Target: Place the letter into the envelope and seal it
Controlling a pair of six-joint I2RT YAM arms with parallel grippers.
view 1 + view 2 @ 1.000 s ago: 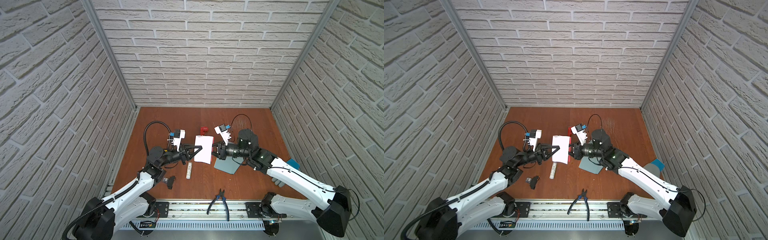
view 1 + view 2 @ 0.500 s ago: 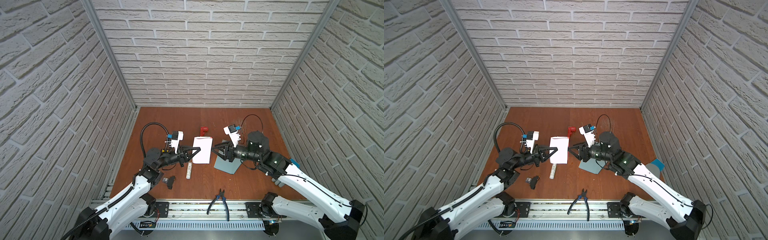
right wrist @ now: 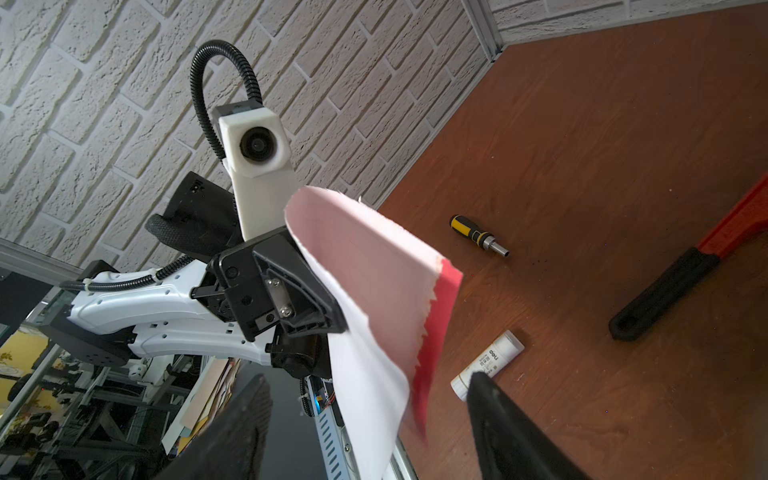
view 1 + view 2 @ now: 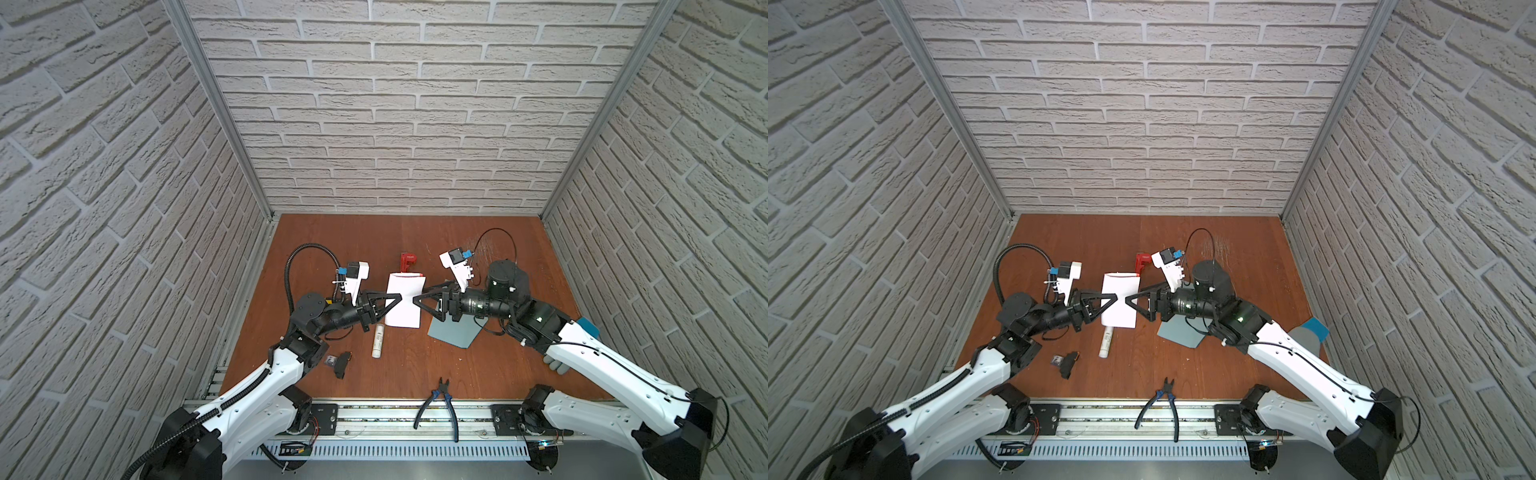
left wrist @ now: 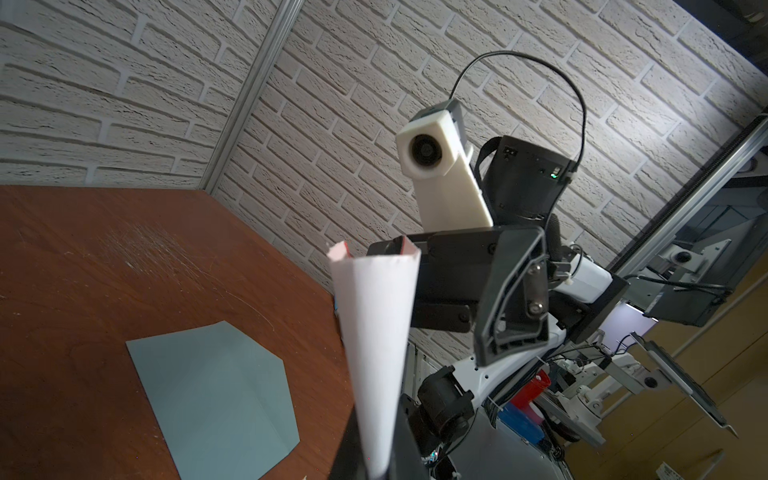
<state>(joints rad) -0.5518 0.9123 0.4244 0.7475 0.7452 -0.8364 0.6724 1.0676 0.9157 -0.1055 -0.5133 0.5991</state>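
We're seeing the left gripper [image 4: 398, 296] clamping the letter's [image 4: 405, 311] edge, holding it up off the table [image 4: 365, 241]. The right gripper [image 4: 417, 300] is sitting with jaws spread around the opposite edge, not pinching; the envelope [image 4: 453, 334] is lying flat under that arm.

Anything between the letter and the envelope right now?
Yes: the right gripper, open beside the letter, hangs over the envelope in both top views and covers part of it. The left gripper grips the letter. Nothing else visible.
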